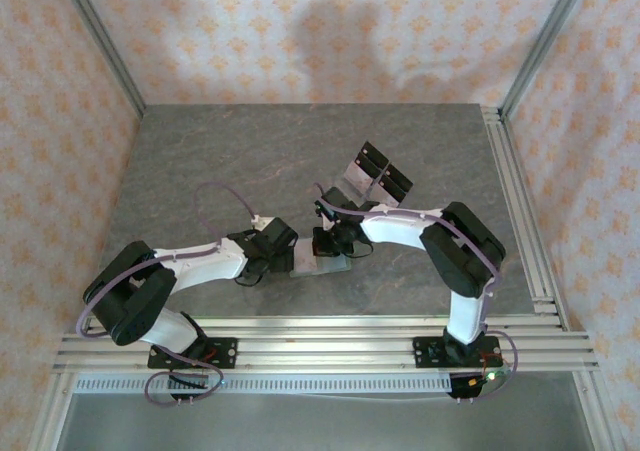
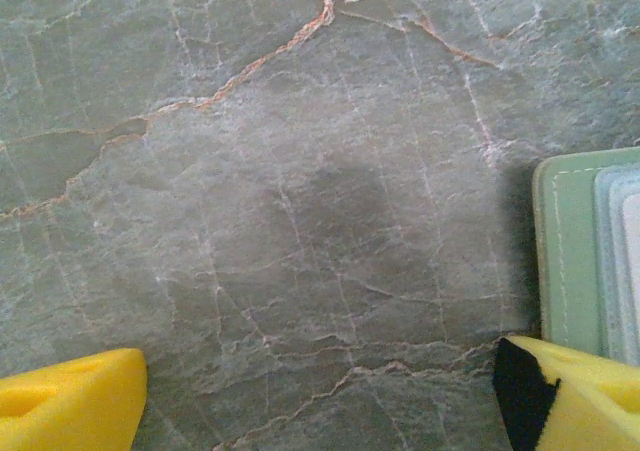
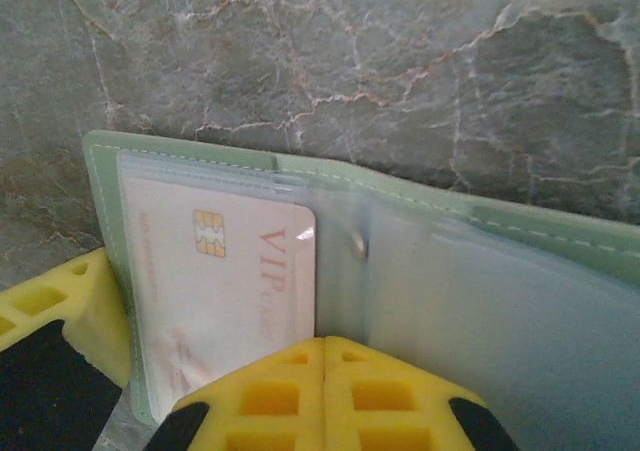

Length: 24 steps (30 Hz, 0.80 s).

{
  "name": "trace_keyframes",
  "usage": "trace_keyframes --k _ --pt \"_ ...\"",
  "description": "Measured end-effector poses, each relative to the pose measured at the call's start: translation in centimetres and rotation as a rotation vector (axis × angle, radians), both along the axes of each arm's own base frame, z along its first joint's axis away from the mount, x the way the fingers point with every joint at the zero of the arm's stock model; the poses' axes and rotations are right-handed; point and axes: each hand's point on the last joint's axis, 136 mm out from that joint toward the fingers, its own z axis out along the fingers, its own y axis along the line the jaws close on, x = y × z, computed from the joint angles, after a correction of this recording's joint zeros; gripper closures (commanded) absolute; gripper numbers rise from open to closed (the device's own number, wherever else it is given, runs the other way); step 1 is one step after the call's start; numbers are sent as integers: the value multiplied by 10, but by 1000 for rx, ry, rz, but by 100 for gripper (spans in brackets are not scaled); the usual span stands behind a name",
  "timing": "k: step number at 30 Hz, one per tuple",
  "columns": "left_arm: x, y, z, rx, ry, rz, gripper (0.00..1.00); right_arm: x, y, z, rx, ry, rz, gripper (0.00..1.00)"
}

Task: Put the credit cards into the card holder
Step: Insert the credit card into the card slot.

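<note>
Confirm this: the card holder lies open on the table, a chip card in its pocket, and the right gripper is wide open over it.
One thing is wrong. The right gripper is shut, not wide open: the right wrist view shows its yellow fingers pressed together. The rest holds: the card holder lies open on the table, with a chip card in its pocket.

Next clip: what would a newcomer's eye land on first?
The open green wallet on the grey table, with a chip card marked VIP in its clear sleeve. The yellow right claw, shut, sits over the wallet's near edge; the left claw stands open beside it. Behind them is a stand with black panels.
</note>
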Motion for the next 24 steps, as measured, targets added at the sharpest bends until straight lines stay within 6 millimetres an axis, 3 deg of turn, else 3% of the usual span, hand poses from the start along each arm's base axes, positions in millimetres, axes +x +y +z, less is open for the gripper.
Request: trace_keyframes --k 11,18,24 --pt "0 0 1 8 -11 5 9 1 1 2 30 6 -10 100" --pt "-2 3 3 20 -13 15 9 9 -3 20 61 -32 -28 100" --pt "-2 3 3 18 -13 21 10 10 -4 20 52 -41 -26 100"
